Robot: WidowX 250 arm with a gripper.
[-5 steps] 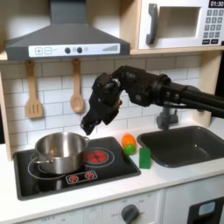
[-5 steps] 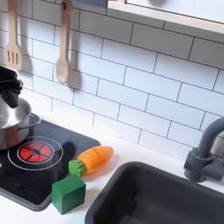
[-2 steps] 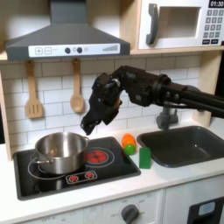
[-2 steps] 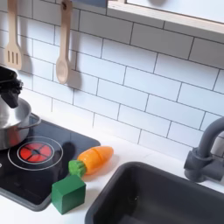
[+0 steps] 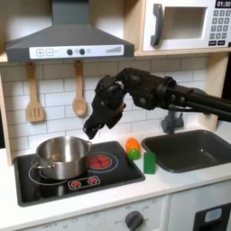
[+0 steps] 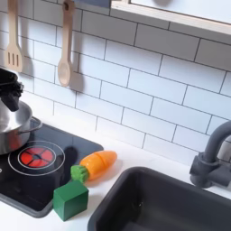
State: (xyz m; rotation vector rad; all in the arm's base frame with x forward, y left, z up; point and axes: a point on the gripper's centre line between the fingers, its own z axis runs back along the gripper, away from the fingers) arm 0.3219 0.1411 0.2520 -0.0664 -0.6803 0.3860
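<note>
My gripper (image 5: 93, 131) hangs on the black arm (image 5: 153, 90) that reaches in from the first exterior view's right. It sits just above the right rim of a silver pot (image 5: 61, 155), which stands on the left burner of the toy stove (image 5: 108, 176). The fingers point down, and the dark arm hides whether they are apart. In the second exterior view the gripper (image 6: 7, 87) shows at the left edge above the pot (image 6: 11, 131). An orange carrot (image 5: 133, 145) and a green block (image 5: 149, 161) lie on the counter right of the stove.
The red burner (image 6: 34, 156) beside the pot is bare. The carrot (image 6: 97, 164) and green block (image 6: 69, 199) sit between the stove and the sink (image 5: 194, 152), with a faucet (image 6: 212, 158) behind. A wooden spatula (image 5: 34, 95) and spoon (image 5: 79, 94) hang on the tiled wall.
</note>
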